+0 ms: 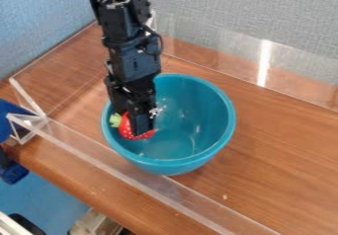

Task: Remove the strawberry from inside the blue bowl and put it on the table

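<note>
A glossy teal-blue bowl (pixel 199 130) sits on the reddish-brown wooden table (pixel 284 170) near its front edge. My black gripper (pixel 136 127) reaches straight down into the left side of the bowl. Its fingers are shut on the small red strawberry (pixel 132 128), whose green top shows at the left. The strawberry sits low inside the bowl, close to the left wall; whether it touches the bowl I cannot tell.
Clear acrylic walls (pixel 93 155) run along the table's front and left edges, and another panel (pixel 284 66) stands at the back right. A blue object (pixel 11 168) lies outside the front-left wall. Bare wood lies right of and behind the bowl.
</note>
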Controlling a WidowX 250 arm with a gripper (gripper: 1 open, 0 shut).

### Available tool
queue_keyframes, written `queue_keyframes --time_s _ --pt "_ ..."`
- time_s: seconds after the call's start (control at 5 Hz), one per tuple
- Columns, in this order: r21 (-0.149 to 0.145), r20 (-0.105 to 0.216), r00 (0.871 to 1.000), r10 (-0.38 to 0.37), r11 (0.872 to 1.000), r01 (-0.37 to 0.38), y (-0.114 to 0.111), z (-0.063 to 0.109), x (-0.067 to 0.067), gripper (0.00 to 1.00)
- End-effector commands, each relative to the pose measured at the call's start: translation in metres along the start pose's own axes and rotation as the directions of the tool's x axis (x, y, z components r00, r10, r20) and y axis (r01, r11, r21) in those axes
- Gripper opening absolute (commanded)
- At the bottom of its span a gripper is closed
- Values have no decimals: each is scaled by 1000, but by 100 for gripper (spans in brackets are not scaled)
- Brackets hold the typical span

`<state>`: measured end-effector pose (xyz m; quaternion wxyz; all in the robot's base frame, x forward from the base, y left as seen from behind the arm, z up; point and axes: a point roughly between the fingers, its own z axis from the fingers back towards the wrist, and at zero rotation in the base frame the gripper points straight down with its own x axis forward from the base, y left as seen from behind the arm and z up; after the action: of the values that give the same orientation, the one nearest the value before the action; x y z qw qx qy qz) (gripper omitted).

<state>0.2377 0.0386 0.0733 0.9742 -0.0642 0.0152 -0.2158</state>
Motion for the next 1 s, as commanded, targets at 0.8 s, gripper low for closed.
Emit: queue_keyframes --time_s 0.8 --pt "57 55 998 -3 998 0 11 18 3 0"
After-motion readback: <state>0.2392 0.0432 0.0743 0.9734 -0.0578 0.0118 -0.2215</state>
